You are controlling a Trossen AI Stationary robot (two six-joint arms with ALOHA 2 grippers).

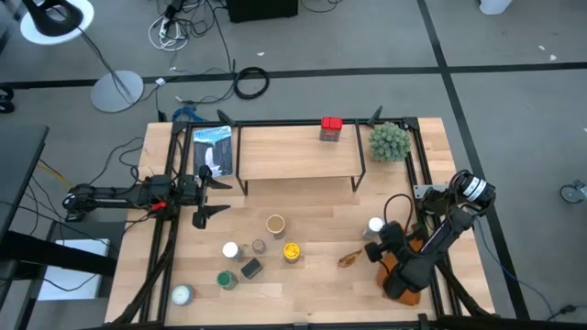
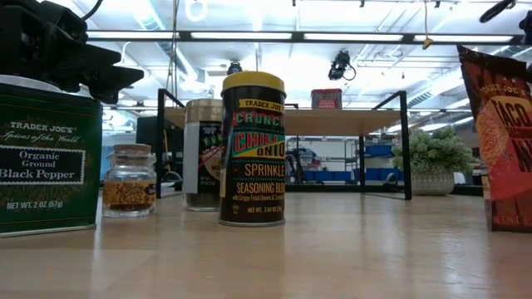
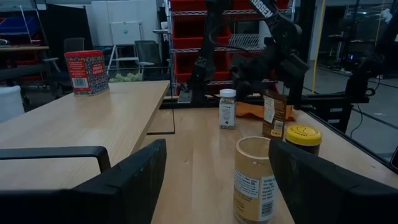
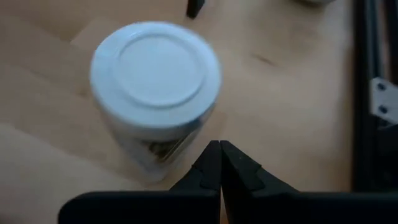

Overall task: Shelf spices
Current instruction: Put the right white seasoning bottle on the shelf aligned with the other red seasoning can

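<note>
The shelf (image 1: 298, 151) stands at the table's far middle, with a red tin (image 1: 331, 128) on its plank. Several spices stand on the table nearer: a tan jar (image 1: 275, 224), a yellow-lidded jar (image 1: 292, 251), a green tin (image 1: 226, 280) and a white-lidded jar (image 1: 375, 225). An amber packet (image 1: 348, 258) stands beside that last jar. My left gripper (image 1: 209, 197) is open, level, left of the tan jar (image 3: 254, 180). My right gripper (image 4: 219, 155) is shut, pointing down just beside the white-lidded jar (image 4: 155, 81), which stands upright on the table. My right gripper's shut fingertips (image 4: 211, 152) stand close by the lower side of the white-lidded jar (image 4: 177, 140), coming from above. Whether they touch it I cannot tell.
A green fuzzy plant (image 1: 388, 140) sits at the shelf's right end. An orange-brown cloth (image 1: 404, 275) lies under my right arm. A book (image 1: 213, 147) lies left of the shelf. Black frame rails run along both table sides. Bare wood shows between the jars and the shelf.
</note>
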